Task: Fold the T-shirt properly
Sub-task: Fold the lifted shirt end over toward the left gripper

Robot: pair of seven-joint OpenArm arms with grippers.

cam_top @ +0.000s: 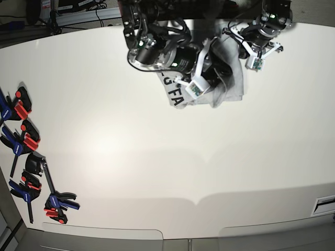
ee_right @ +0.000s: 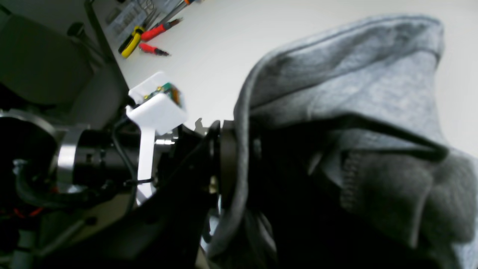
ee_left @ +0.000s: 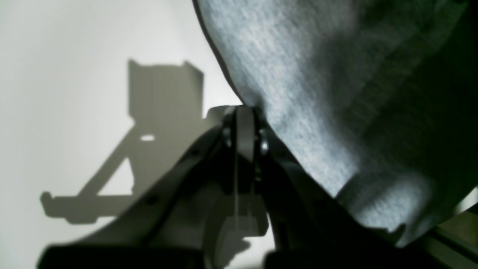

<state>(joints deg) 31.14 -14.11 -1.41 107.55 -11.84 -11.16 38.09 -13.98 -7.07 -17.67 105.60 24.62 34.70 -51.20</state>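
Where the left wrist view looks down, the left gripper (ee_left: 244,112) is pressed together, pinching an edge of the grey T-shirt (ee_left: 298,93) above the white tabletop (ee_left: 74,74). Right wrist view: right gripper (ee_right: 239,164) clamped on a dark-trimmed hem. Base view: T-shirt (cam_top: 230,86) bunched at the far tabletop edge between both arms, lettering showing; clamps (cam_top: 26,157) well apart.

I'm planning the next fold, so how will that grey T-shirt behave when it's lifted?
Probably floppy: the T-shirt sags in loose folds below the right gripper. Likely light, since the left gripper holds it by an edge pinch. It may bunch rather than hang flat.
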